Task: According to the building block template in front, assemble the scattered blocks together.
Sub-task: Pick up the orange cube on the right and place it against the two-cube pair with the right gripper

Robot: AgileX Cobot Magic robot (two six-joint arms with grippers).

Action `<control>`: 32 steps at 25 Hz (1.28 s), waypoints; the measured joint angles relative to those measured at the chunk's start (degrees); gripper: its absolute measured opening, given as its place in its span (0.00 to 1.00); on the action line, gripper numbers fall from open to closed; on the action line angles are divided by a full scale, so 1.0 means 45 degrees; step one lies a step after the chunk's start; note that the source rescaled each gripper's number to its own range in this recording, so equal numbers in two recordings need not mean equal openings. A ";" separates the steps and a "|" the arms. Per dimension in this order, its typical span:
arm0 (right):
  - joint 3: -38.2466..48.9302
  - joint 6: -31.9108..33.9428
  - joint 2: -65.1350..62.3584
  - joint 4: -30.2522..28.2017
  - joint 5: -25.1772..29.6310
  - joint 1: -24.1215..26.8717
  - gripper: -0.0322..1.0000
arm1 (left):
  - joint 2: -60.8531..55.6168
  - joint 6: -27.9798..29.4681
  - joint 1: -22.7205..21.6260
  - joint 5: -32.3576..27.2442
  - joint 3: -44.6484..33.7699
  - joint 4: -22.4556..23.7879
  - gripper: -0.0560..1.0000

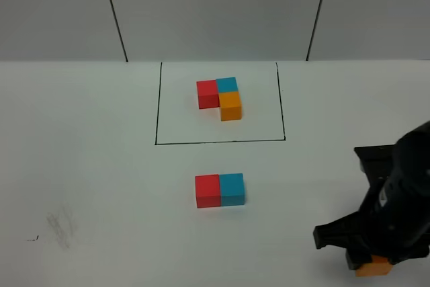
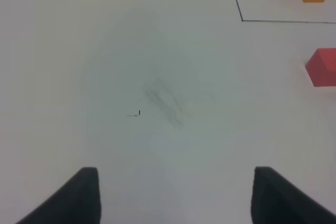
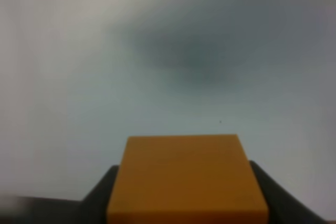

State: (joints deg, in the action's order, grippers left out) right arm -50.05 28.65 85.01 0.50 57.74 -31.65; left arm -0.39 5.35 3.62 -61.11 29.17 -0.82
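right gripper [image 1: 368, 260] pinching orange cube [image 1: 373, 268], low at near right of table [image 1: 87, 166]. arm bent over it, dark bulk hiding most of cube. we cannot tell if cube touches table. red cube [image 1: 207, 191] and blue cube [image 1: 232, 189] touch side by side, well left of it, near building block template [image 1: 220, 95]. left gripper [image 2: 176, 203] spread wide above table. right wrist view blurred.
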 joint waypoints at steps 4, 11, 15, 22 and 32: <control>-0.1340 -0.0296 0.1064 0.0160 -0.0268 -0.0846 0.05 | 0.0000 0.0000 0.0000 0.0000 0.0000 0.0000 0.97; -0.3428 -0.0973 0.2492 0.0376 -0.0921 -0.1898 0.05 | 0.0000 0.0000 0.0000 0.0000 0.0000 0.0000 0.97; -0.3561 -0.1473 0.2868 0.1123 -0.1316 -0.1936 0.05 | 0.0000 0.0000 0.0000 0.0000 0.0000 0.0000 0.97; -0.3561 -0.1660 0.3131 0.1842 -0.2440 -0.2147 0.05 | 0.0000 0.0000 0.0000 0.0000 0.0000 0.0000 0.97; -0.3561 0.0240 0.3171 0.0481 -0.2080 -0.2147 0.05 | 0.0000 0.0000 0.0000 0.0000 0.0000 0.0000 0.97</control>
State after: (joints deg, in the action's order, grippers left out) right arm -66.07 29.73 99.28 2.66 48.38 -41.32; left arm -0.39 5.35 3.62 -61.11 29.17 -0.82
